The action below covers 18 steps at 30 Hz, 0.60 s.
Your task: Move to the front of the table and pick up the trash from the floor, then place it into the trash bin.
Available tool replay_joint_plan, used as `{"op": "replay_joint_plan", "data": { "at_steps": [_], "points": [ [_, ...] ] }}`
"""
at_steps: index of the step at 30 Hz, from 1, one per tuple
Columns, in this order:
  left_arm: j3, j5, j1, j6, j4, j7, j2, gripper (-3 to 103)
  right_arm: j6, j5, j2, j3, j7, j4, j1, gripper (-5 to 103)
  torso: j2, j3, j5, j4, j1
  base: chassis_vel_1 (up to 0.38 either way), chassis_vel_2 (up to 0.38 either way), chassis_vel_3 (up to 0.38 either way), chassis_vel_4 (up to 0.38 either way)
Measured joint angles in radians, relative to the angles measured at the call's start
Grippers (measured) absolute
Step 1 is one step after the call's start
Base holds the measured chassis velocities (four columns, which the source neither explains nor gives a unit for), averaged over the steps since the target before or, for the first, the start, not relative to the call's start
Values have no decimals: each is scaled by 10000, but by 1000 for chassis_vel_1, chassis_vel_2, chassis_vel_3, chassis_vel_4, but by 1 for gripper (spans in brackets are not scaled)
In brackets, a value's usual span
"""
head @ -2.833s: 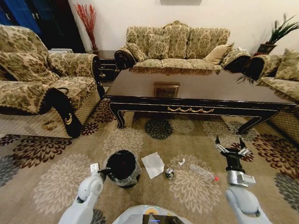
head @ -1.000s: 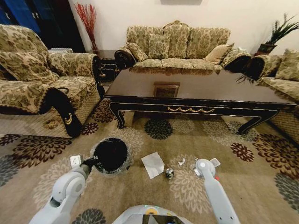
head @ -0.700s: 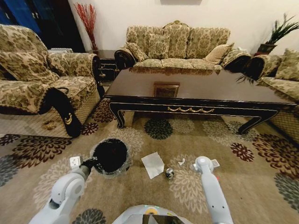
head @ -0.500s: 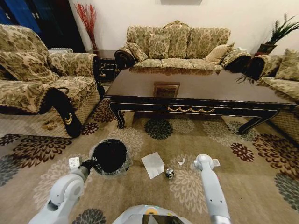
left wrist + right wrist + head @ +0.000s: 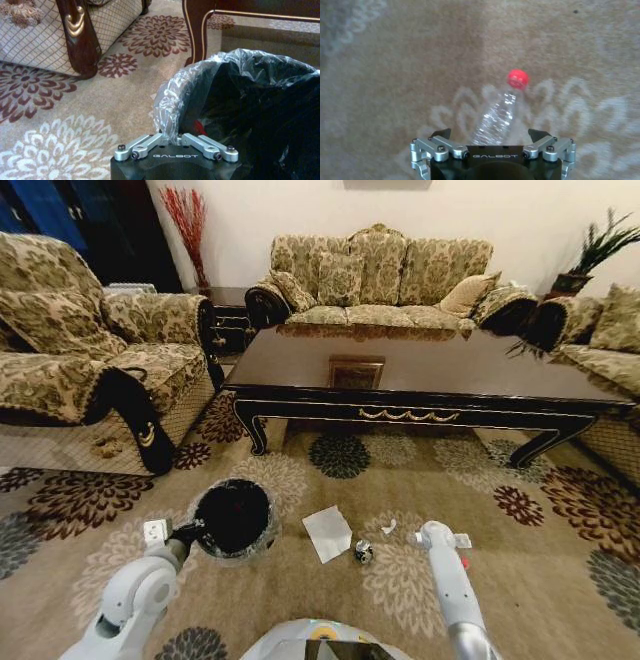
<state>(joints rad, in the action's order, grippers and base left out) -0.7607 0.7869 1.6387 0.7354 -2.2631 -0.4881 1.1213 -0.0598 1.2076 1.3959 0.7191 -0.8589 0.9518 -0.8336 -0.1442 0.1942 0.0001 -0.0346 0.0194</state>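
the clear bottle [image 5: 496, 119], light, slick, crushable, lies between the right gripper [image 5: 490, 135]'s wide-open, empty jaws; best gripped mid-body.

the left gripper [image 5: 171, 141] is pinched closed on the trash bin [image 5: 240, 112] liner.

Even indoor light; glossy table [image 5: 430, 375] glare; edges bowed; right wrist view soft.

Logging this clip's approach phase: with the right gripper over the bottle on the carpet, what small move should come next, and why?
Probably lower the right gripper straight down. Its open fingers straddle the base end of the bottle, which lies flat on the floor, red cap away from the gripper. Meanwhile the left gripper pinches the trash bin by its liner rim.
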Motion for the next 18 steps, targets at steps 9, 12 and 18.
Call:
{"op": "replay_joint_plan", "data": {
  "at_steps": [9,12,18],
  "points": [
    [24,-76,79,-1,-2,0,51,1,-112,137,-2,1,398,-520,366,100,0,0,-2,-2,0,0,0,0,0],
    [22,-80,87,0,-4,-4,59,1,-37,90,23,-14,403,-627,369,100,0,0,0,-1,0,0,0,0,0],
    [53,-86,81,-1,-5,-19,139,1,52,-83,7,-51,454,-795,362,95,0,0,-1,-1,0,0,0,0,0]
  ]
}}
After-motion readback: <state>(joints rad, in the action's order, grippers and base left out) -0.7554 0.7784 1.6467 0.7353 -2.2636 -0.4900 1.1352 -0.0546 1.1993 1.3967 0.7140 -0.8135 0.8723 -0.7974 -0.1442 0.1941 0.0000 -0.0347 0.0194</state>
